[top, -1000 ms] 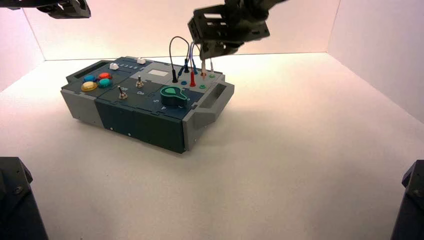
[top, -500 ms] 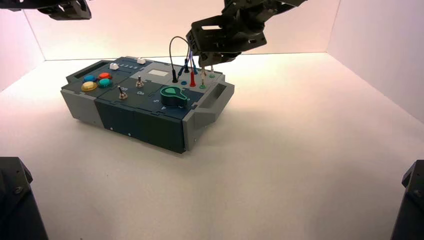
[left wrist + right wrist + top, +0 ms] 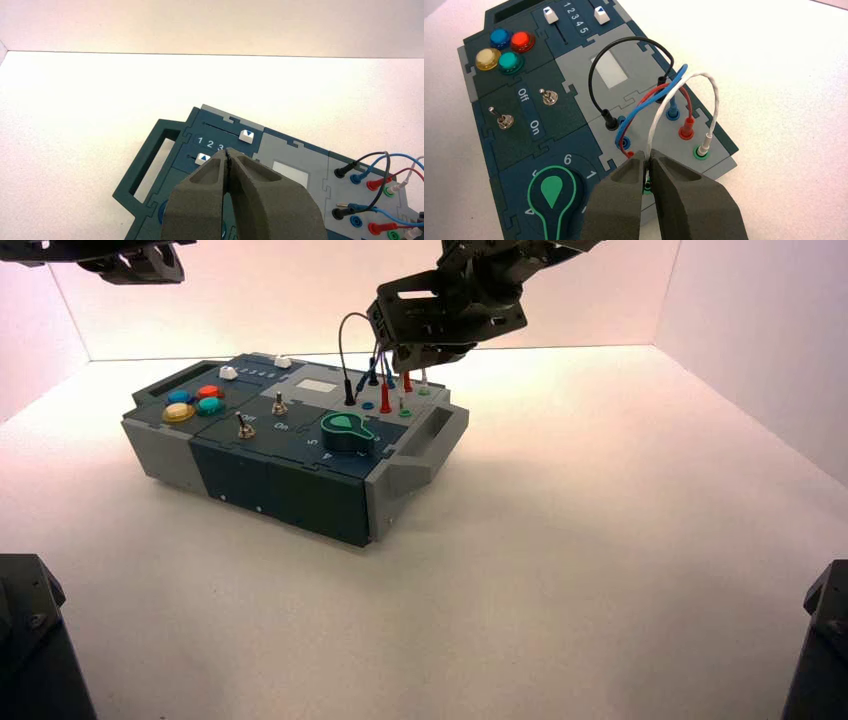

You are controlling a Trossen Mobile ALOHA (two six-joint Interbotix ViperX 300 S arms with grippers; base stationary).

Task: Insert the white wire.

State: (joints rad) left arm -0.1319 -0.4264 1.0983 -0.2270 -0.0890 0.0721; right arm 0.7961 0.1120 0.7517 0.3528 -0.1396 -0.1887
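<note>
— While the right gripper [image 3: 647, 156] hangs over the box's [image 3: 290, 440] right end, what has it got?
— One end of the white wire [image 3: 715, 97], pinched between closed fingers. Wire arches up in one loop; its other plug [image 3: 705, 144] sits in the far green socket [image 3: 696, 153].
— And the held end?
— Right at the near green socket [image 3: 647, 191], below the fingertips. Seated or not, cannot tell.
— Left gripper [image 3: 227, 155]?
— One, high above the box's left side, fingers together, nothing between them.
— Wires, counted?
— Four: white, black [image 3: 629, 38], blue [image 3: 644, 104], red [image 3: 688, 96]. Black has two plugs, both in sockets. Blue: one plug in, one lying tilted [image 3: 356, 206], metal pin showing, beside a bare blue socket [image 3: 356, 221].
— Buttons?
— Four, clustered at the left: blue [image 3: 501, 38], red [image 3: 522, 41], yellow [image 3: 487, 58], green [image 3: 510, 62].
— Sliders?
— Two, white. One [image 3: 551, 15] towards the 1 end, the other [image 3: 601, 15] at the 5 end.
— Anything else?
— Two metal toggle switches [image 3: 504, 120] by the "Off" and "On" lettering. One knob [image 3: 552, 192], dark with green outline, near the front edge. One pale panel [image 3: 609, 70], mid-box.
</note>
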